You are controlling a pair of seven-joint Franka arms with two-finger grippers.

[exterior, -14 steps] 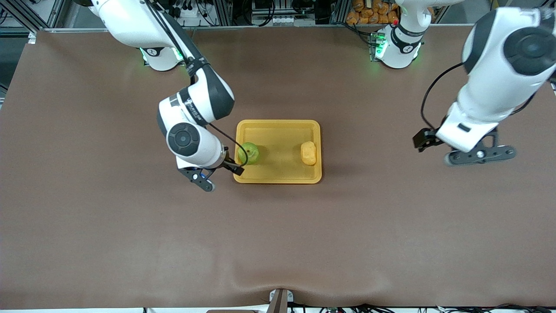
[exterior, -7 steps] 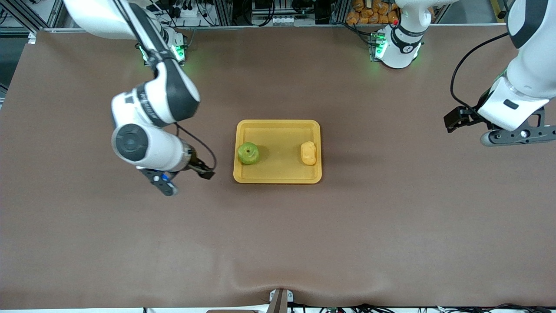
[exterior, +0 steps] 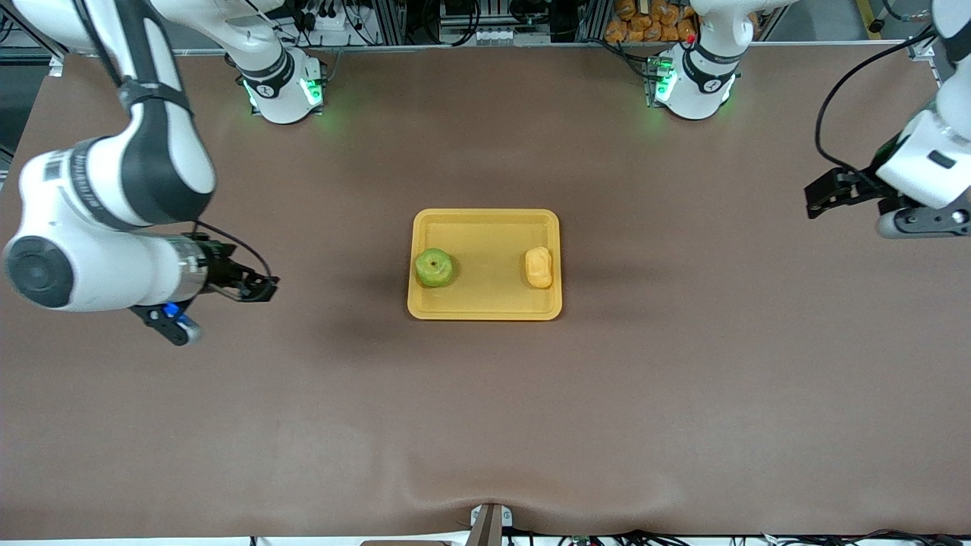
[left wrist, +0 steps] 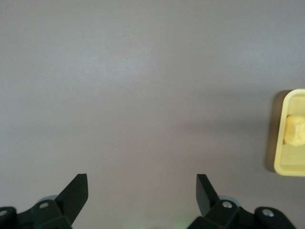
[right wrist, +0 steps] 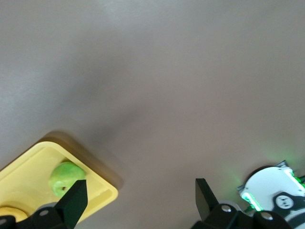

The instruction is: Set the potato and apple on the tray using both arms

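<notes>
No readable writing. Apple [exterior: 434, 268] and potato [exterior: 538, 267] in tray [exterior: 485, 307]. Left tool [left wrist: 142, 193] and right tool [right wrist: 140, 199] both gape, empty, over bare bench [exterior: 485, 425].

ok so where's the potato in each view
Front view: potato in the tray, at the left arm's end.
Left wrist view: potato at the picture's edge, in the tray.
Right wrist view: potato partly in sight at the lower left edge, in the tray.
Shared landmark: the yellow tray.
</notes>
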